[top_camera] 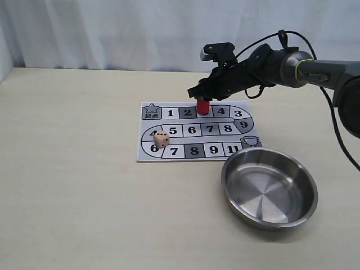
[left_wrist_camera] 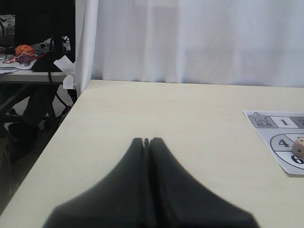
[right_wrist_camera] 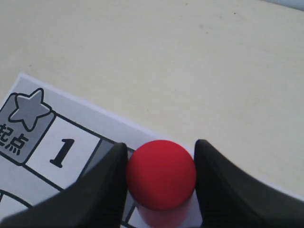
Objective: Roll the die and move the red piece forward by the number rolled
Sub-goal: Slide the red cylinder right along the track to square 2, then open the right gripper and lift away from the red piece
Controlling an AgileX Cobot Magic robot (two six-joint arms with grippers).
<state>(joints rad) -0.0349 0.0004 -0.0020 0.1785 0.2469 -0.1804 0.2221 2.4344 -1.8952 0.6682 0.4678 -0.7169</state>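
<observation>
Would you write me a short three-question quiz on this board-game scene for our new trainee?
1. True or false: the die lies inside the metal bowl.
2. What stands between the fingers of the right gripper? A. the die B. the red piece C. nothing
3. Fill in: the fingers of the left gripper are ____.
Key: 1. False; the die sits on the paper board, outside the metal bowl. 2. B. 3. Shut.
</observation>
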